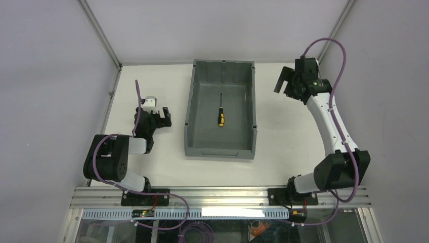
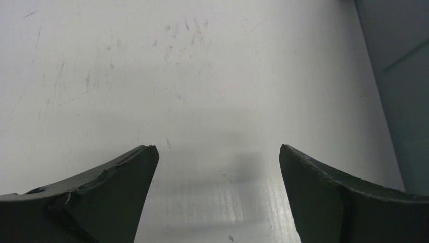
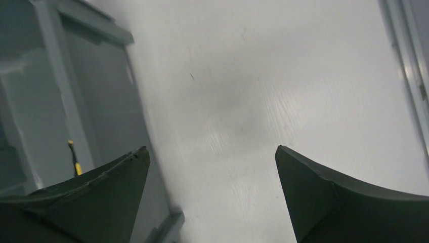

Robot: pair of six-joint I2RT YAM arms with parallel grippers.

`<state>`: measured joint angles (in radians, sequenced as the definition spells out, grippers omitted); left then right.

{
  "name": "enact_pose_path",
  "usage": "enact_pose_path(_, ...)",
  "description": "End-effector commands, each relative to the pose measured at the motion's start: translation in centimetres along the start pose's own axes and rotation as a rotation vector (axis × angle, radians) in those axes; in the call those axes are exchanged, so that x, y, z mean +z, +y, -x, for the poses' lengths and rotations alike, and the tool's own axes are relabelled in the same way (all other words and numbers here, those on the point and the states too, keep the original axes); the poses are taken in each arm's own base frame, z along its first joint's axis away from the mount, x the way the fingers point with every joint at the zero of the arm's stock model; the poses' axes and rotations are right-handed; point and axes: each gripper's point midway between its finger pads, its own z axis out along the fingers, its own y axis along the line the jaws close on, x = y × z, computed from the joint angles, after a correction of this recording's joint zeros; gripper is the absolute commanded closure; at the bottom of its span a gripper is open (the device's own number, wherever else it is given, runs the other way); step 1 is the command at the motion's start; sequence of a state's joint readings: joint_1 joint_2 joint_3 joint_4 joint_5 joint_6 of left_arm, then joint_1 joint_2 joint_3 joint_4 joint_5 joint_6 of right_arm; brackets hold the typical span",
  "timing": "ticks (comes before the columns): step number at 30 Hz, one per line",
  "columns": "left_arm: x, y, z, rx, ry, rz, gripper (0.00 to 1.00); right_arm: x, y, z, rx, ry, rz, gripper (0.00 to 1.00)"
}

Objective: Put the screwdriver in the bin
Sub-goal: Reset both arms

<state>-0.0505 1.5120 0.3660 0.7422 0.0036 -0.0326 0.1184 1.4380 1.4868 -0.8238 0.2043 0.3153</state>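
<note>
The screwdriver [image 1: 221, 112] lies mid-floor in the bin [image 1: 190, 114], so the job looks done. Your right pincer [image 3: 212, 152] gapes wide and empty near the desk's far right corner, and the left pincer [image 2: 217, 149] is open and empty too. Retreat clear of the bin wall. The right wrist view is blurred, showing only a yellow sliver.

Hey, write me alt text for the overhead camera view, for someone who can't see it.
A small black-and-yellow screwdriver lies on the floor of a large grey bin in the middle of a white table. The left gripper is left of the bin, the right gripper is beside its far right corner, and both are open and empty.
</note>
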Motion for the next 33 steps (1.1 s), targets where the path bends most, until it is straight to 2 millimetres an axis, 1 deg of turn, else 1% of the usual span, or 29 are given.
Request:
enact_pose_path(1,0.4,-0.2,2.5,0.019,-0.082,-0.016,0.01,-0.2,-0.5,-1.9,0.043,-0.039,0.047,0.00)
enact_pose_path(3,0.4,-0.2,2.5,0.020,-0.082,-0.017,0.01,0.1,-1.1,-3.6,0.058,-0.033,0.049,0.00)
enact_pose_path(5,0.4,-0.2,2.5,0.020,-0.082,-0.018,0.01,0.9,-1.5,-5.5,0.070,-0.019,0.049,0.01)
enact_pose_path(6,0.4,-0.2,2.5,0.020,-0.081,-0.017,0.01,1.2,-1.8,-6.8,0.076,-0.010,0.048,0.00)
enact_pose_path(7,0.4,-0.2,2.5,0.020,-0.081,-0.018,0.01,1.3,-1.8,-6.9,0.083,-0.023,0.055,0.01)
enact_pose_path(10,0.4,-0.2,2.5,0.020,-0.081,-0.019,0.01,2.1,-2.7,-9.2,0.087,-0.005,0.034,0.00)
enact_pose_path(11,0.4,-0.2,2.5,0.019,-0.081,-0.016,0.01,2.2,-2.9,-9.4,0.090,-0.008,0.027,0.00)
enact_pose_path(12,0.4,-0.2,2.5,0.019,-0.082,-0.017,0.01,2.4,-3.1,-10.2,0.093,-0.001,0.019,0.00)
enact_pose_path(16,0.4,-0.2,2.5,0.020,-0.081,-0.017,0.01,2.9,-2.9,-11.5,0.108,-0.013,0.058,0.01)
enact_pose_path(19,0.4,-0.2,2.5,0.020,-0.081,-0.017,0.01,2.8,-2.0,-11.8,0.114,-0.015,0.118,0.00)
enact_pose_path(21,0.4,-0.2,2.5,0.020,-0.081,-0.016,0.01,2.6,-1.7,-11.6,0.117,-0.026,0.138,0.00)
enact_pose_path(24,0.4,-0.2,2.5,0.020,-0.081,-0.016,0.01,2.4,-1.6,-11.5,0.119,-0.033,0.145,0.00)
enact_pose_path(27,0.4,-0.2,2.5,0.019,-0.081,-0.016,0.01,2.6,-1.4,-11.7,0.113,-0.027,0.144,0.01)
enact_pose_path(33,0.4,-0.2,2.5,0.020,-0.081,-0.017,0.01,2.5,-1.2,-11.4,0.100,-0.035,0.134,0.00)
